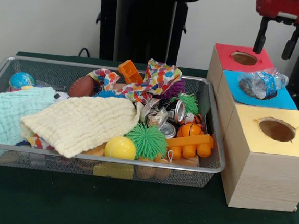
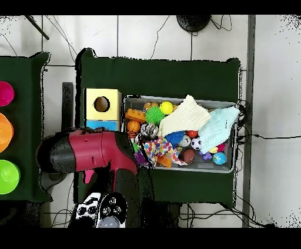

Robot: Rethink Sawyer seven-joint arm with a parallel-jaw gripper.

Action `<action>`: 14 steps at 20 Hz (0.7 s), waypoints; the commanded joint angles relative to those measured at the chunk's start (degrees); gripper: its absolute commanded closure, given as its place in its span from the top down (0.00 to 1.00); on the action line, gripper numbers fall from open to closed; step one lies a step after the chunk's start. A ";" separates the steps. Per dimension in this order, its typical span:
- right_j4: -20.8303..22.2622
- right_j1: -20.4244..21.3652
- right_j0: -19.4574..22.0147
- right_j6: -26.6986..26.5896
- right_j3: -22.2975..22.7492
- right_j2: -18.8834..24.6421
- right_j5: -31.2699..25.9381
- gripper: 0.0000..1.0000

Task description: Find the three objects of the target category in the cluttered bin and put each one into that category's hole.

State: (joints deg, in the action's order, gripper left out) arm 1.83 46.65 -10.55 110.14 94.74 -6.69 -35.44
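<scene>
**Now: bottle on the blue box, gripper empty above the red one**

Clearly, we see a crushed plastic bottle (image 1: 263, 84) lying on its side on the blue-topped box (image 1: 286, 100), covering that box's hole. We take this box as our landmark. Just behind it stands the red-topped box (image 1: 225, 53) with its round hole uncovered, and just in front of it stands the yellow-topped box (image 1: 298, 143), its hole likewise uncovered. Above the red-topped box, behind the bottle, we see the gripper (image 1: 275, 43) hanging with its two black fingers (image 1: 259, 38) spread wide apart and nothing between them; it touches neither bottle nor box.

To the side of the blue-topped box sits the wire mesh bin (image 1: 108, 160), close against the row of boxes. Within it we make out a cream cloth (image 1: 80, 123), a pale blue cloth (image 1: 5, 114), a spotted colourful cloth (image 1: 155, 81), a green spiky ball (image 1: 146, 140), a yellow ball (image 1: 120, 148), a small basketball (image 1: 190, 130), a brown football (image 1: 81, 86), an orange toy block (image 1: 191, 145) and some shiny crushed cans (image 1: 164, 118).

From overhead, the red arm (image 2: 97, 151) hides most of the red-topped and blue-topped boxes.
</scene>
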 commanded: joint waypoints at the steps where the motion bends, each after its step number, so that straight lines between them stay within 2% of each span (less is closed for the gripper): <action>1: -2.37 -3.03 -0.79 11.64 4.74 2.10 0.35 1.00; 14: -2.01 -5.55 1.80 9.02 6.33 3.24 6.34 1.00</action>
State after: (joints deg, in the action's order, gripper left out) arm 1.12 44.54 -11.08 110.14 95.95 -6.65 -33.84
